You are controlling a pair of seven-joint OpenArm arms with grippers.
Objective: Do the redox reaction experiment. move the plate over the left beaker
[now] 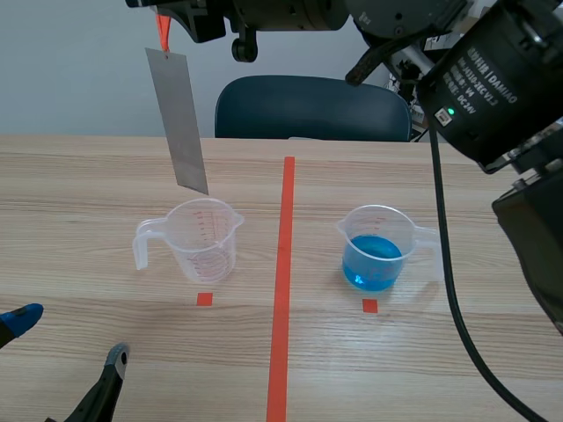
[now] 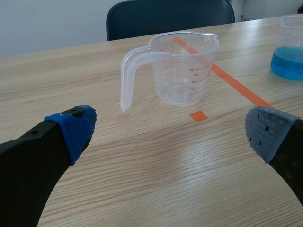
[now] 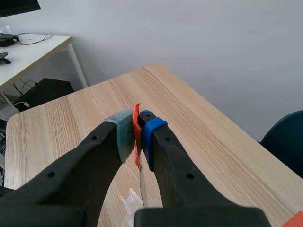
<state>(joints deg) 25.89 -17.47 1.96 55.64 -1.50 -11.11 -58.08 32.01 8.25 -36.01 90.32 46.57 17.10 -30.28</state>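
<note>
Two beakers, one plate [image 1: 179,123], one chair [image 1: 312,107].
The empty beaker [image 1: 204,239] stands left of centre, the blue-filled beaker [image 1: 376,248] right of centre; the plate hangs upper left.

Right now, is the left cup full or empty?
Empty. The left beaker is see-through to its bottom with no liquid showing, while the right beaker holds blue liquid.

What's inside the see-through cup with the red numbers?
Nothing that shows: the clear plastic measuring beaker looks empty, its bottom visible through the wall. The grey metal plate, pinched by its orange tag in the right hand, hangs above it, not inside.
</note>
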